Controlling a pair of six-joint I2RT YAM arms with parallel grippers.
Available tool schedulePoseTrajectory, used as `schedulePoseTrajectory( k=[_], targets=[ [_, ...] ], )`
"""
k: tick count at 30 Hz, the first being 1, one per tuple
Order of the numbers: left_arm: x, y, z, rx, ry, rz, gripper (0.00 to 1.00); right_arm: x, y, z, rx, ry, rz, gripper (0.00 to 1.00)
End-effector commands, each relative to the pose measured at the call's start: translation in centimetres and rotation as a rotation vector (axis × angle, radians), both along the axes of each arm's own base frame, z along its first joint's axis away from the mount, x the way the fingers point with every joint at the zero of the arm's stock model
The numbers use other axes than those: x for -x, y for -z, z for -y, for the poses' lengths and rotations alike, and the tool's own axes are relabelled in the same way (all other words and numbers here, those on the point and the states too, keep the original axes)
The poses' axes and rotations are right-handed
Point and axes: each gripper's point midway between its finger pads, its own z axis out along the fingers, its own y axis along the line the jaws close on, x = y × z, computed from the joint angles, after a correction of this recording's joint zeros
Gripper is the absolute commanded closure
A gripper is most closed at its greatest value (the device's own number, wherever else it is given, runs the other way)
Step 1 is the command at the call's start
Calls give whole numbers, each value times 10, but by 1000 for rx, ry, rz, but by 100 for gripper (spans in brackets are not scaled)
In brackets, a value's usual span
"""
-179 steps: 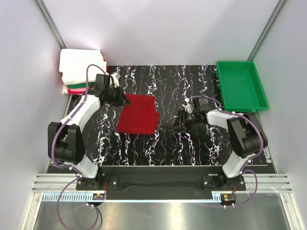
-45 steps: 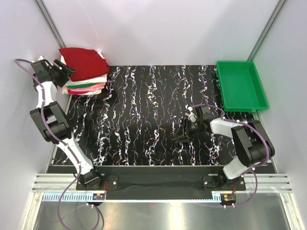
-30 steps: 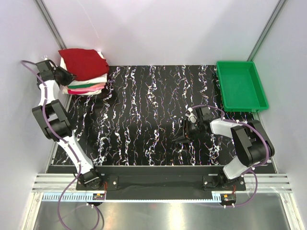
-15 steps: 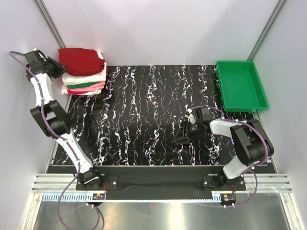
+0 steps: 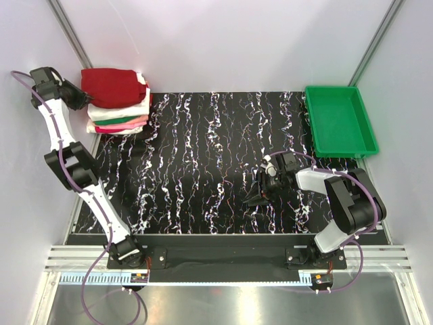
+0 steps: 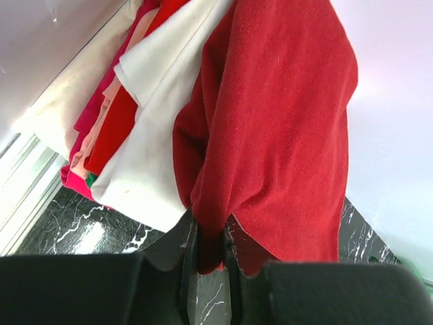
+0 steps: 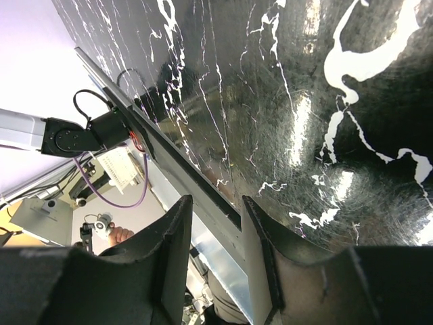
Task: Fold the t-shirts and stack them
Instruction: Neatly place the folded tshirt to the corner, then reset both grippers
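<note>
A folded deep red t-shirt (image 5: pixel 115 86) lies on top of the stack of folded t-shirts (image 5: pixel 122 116) in the back left corner. My left gripper (image 5: pixel 74 93) reaches in from the stack's left side and is shut on the red shirt's left edge. In the left wrist view the red cloth (image 6: pixel 284 122) hangs bunched between my left gripper's (image 6: pixel 208 252) jaws, beside white (image 6: pixel 162 95) and pink (image 6: pixel 80 157) layers. My right gripper (image 5: pixel 256 193) hovers low over the table at centre right. Its jaws stand open in the right wrist view (image 7: pixel 216 233) with nothing between them.
A green plastic tray (image 5: pixel 319 135) stands at the back right. The black marbled table (image 5: pixel 203 162) runs between the stack and the tray. The left wall lies right behind my left arm, and the table's front rail (image 7: pixel 203 196) shows beyond the right jaws.
My left gripper has drawn back left toward the wall with the red shirt's edge, and the shirt has slid left and flattened on the stack. The right arm has barely moved.
</note>
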Motion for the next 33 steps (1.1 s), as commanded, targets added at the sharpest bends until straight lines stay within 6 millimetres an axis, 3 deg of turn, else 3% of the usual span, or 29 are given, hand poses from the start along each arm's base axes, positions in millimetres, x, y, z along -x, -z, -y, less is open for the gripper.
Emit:
schedulePoseTrajectory(
  k=[1,7,9,11,12,14,15,16,17,18,20,21,22,23,24,25,26,27,30,32,33],
  targets=[
    [-10,-20,-92,-151,-146,150,96,1,-7,-3,-16,-28,23,59],
    [-5,-17,-107,-203,-182,123,88,2,-10,-1,-8,-34,28,59],
    [-1,-15,-109,-209,-187,110,72,4,-11,-1,-6,-36,31,59],
    [4,-15,-110,-211,-202,88,49,4,-13,0,-3,-34,31,58],
    [7,-22,-106,-208,-194,97,29,4,-14,-1,-5,-37,33,58],
    [18,-14,-100,-187,-200,55,14,2,-19,-1,-10,-34,45,58],
    [25,-36,-95,-199,-212,87,1,3,-21,-1,-11,-37,46,58],
    [34,-18,-89,-171,-217,41,1,1,-26,-1,-16,-34,64,59],
    [41,-21,-87,-171,-231,38,1,0,-28,-1,-15,-31,69,58],
    [51,-44,-82,-187,-254,66,1,-1,-34,-2,-19,-31,83,58],
    [69,-32,-74,-168,-272,24,1,-1,-41,-2,-22,-29,95,58],
    [80,-53,-67,-183,-286,53,1,1,-44,-1,-22,-30,95,58],
    [87,-58,-62,-185,-289,57,1,-1,-53,-1,-28,-27,122,58],
    [97,-44,-55,-164,-292,24,1,-1,-56,0,-23,-28,136,58],
    [109,-64,-46,-171,-300,57,1,2,-58,1,-16,-28,131,57],
    [116,-68,-39,-169,-295,64,1,1,-64,2,-14,-30,159,57],
    [126,-50,-27,-137,-284,26,1,0,-65,4,0,-29,171,57],
    [138,-72,-14,-146,-268,83,1,3,-67,5,8,-33,166,56],
    [166,-72,23,-141,-204,139,1,0,-84,4,-6,-30,208,53],
    [180,-74,42,-143,-173,171,1,-7,-104,2,-18,-10,246,51],
    [191,-72,63,-136,-142,196,1,-11,-120,1,-29,-7,272,49]
  ],
)
